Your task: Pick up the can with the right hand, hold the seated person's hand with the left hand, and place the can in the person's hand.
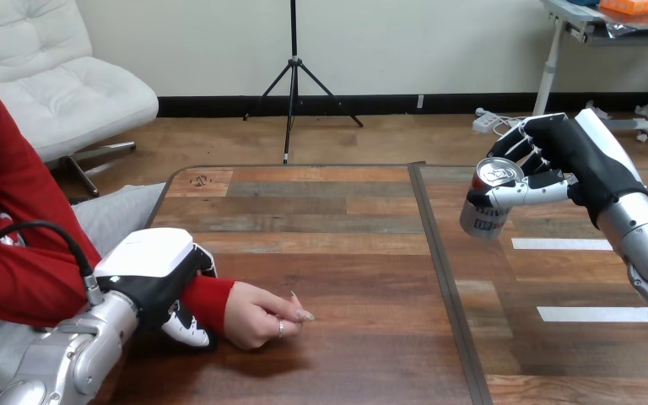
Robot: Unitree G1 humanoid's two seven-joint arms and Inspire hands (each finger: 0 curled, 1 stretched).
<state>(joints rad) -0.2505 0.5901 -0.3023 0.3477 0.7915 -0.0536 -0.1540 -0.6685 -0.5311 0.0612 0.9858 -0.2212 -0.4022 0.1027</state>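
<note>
Silver with a red rim round its top, the can sits in the grasp of the right robot hand in the head view, at the far right of the scene. The fingers wrap round the can's far side and the thumb crosses its near side, so the hand is closed on it. The can is close to upright, slightly tilted, with its pull-tab top in sight. It appears to be held in the air over the right part of the wooden table, not resting on it. On the table below and to the right of the can lie two white tape strips, one nearer than the other.

At the near left, the left robot hand lies over the person's wrist, which is covered by a red sleeve. Its white back faces up, and a curled black-and-white finger shows under the near side of the wrist, so this hand is set round the wrist but not yet closed on it. Just right of it, the person's hand rests on the table, loosely curled with the fingertips pointing right.

The can and the person's hand are well apart, with a dark seam in the tabletop running between them from far to near.
</note>
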